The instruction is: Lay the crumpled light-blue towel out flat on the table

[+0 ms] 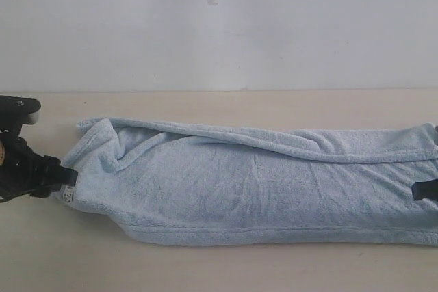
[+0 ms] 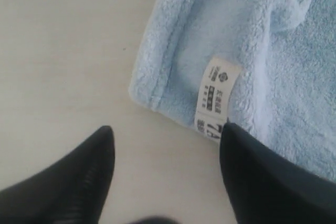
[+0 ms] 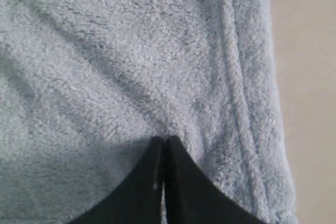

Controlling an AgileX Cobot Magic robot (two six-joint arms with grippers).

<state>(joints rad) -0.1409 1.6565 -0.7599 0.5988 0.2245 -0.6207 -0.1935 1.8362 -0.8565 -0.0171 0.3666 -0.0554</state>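
Though it's drawn out long, the towel point(image 1: 253, 189) isn't fully flat. It lies on the table point(image 1: 205, 264) doubled lengthwise, w/ a rolled fold along its far long side and a stitched hem line along its near edge. Pale blue, fluffy nap. Some creases bunch at the end by the left gripper; the opposite end runs out of the ext. view.

The label point(image 2: 216, 98) sits at that creased end's corner: a white strip lying face-up on the pile. At its top is a small round logo w/ a tiny line of print beside it. Below comes a dark printed block, then bigger bold characters at the free end. All too blurred to read; one big character may be a "7", can't confirm.

Left gripper point(image 2: 167, 128) sits just off the towel's label corner. Its fingers point(image 2: 252, 171) are spread apart, holding nothing, w/ bare table b/w them. One tip overlaps the label's free end and the towel edge, touching or not can't tell. The other is over table beside the towel.

Right gripper point(image 3: 164, 139) is at the towel's other end, near the hem ridges. Its fingers point(image 3: 189, 187) are clenched tight together w/ tips in the pile. Creases fan out from the tips, so a pinch of towel looks caught.

Beyond the towel's far side stands a white wall point(image 1: 219, 25) w/ a small grey smudge.
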